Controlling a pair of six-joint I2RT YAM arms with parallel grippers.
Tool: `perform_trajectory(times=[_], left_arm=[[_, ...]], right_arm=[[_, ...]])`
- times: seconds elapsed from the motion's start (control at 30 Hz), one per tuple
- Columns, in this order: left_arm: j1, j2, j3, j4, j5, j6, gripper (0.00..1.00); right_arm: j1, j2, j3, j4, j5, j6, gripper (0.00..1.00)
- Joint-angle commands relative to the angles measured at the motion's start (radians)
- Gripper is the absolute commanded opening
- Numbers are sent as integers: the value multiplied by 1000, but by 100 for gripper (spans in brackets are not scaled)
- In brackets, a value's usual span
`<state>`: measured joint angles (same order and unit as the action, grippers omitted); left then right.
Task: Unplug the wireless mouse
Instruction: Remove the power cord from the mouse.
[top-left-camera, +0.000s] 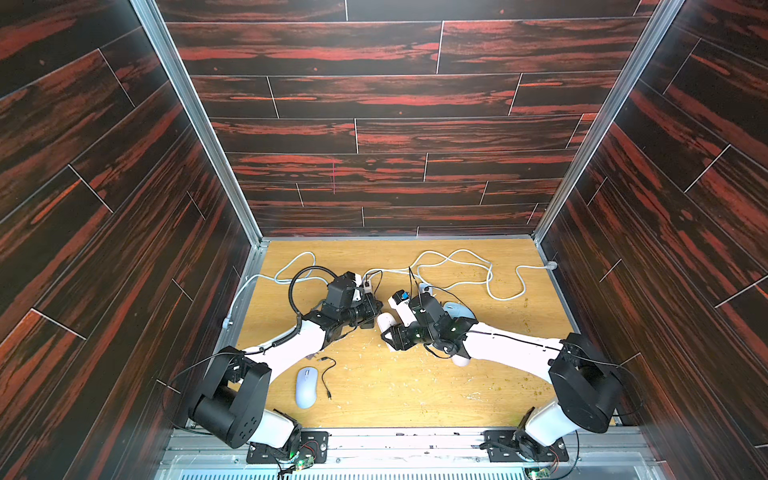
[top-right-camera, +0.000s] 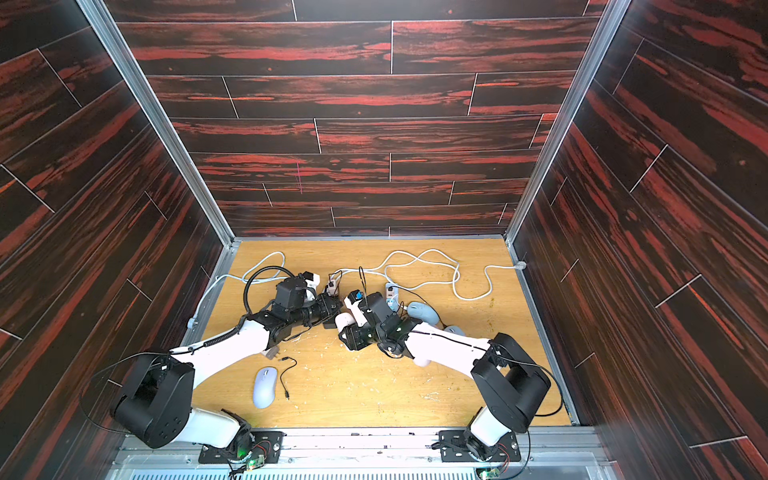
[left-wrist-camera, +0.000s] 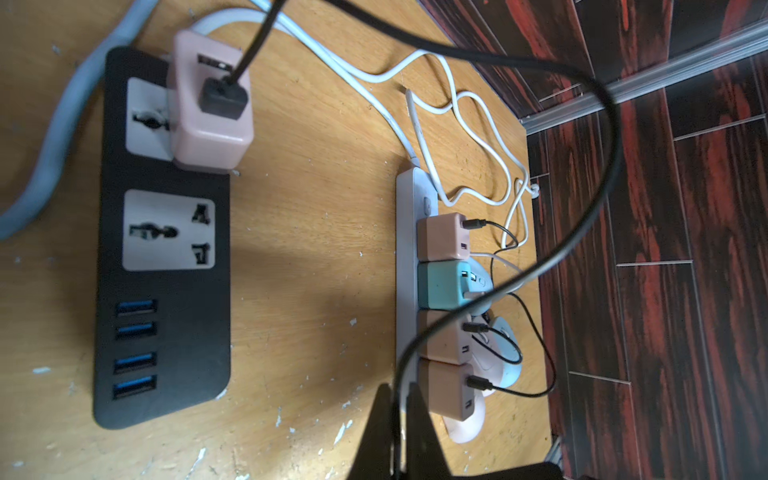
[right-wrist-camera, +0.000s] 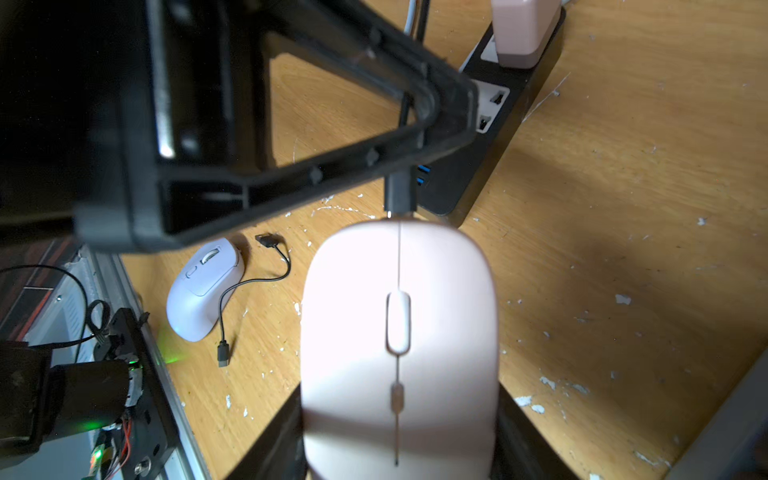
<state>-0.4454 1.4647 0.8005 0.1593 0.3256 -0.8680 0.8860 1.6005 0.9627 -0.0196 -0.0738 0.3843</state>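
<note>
A pale pink wireless mouse (right-wrist-camera: 399, 345) sits between the jaws of my right gripper (right-wrist-camera: 399, 415), which is shut on its sides. In both top views it shows at mid-table (top-left-camera: 386, 322) (top-right-camera: 345, 322). A black plug (right-wrist-camera: 399, 195) sticks in the mouse's front end. My left gripper (left-wrist-camera: 400, 399) is shut on the thin black cable (left-wrist-camera: 598, 137) just behind that plug, and its fingers (right-wrist-camera: 440, 104) hang right over the mouse's nose. The cable runs to a pink charger (left-wrist-camera: 212, 104) on the black power strip (left-wrist-camera: 166, 291).
A lavender mouse (top-left-camera: 306, 386) and a loose black cable (top-left-camera: 326, 376) lie near the front left. A white power strip (left-wrist-camera: 409, 249) carries several chargers, with blue mice (top-left-camera: 457, 309) beside it. White cords (top-left-camera: 457, 270) loop across the back of the table.
</note>
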Motion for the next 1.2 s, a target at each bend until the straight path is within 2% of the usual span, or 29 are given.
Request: perform_trajectory(times=[0.0, 0.2, 0.37, 0.5, 1.0, 1.17], left_arm=[[0, -34, -12, -9, -41, 6, 0], [0, -44, 0, -19, -43, 9, 0], [0, -52, 8, -30, -48, 21, 0], [2, -59, 14, -21, -46, 21, 0], [13, -76, 54, -40, -111, 43, 0], [30, -76, 59, -26, -98, 32, 0]], right_arm=[[4, 21, 59, -14, 15, -25, 0], [4, 26, 78, -39, 39, -9, 0], [4, 13, 38, 36, 17, -31, 0], [3, -6, 23, 17, 53, 14, 0], [82, -9, -75, -16, 52, 147, 0], [89, -23, -101, -20, 48, 182, 0]])
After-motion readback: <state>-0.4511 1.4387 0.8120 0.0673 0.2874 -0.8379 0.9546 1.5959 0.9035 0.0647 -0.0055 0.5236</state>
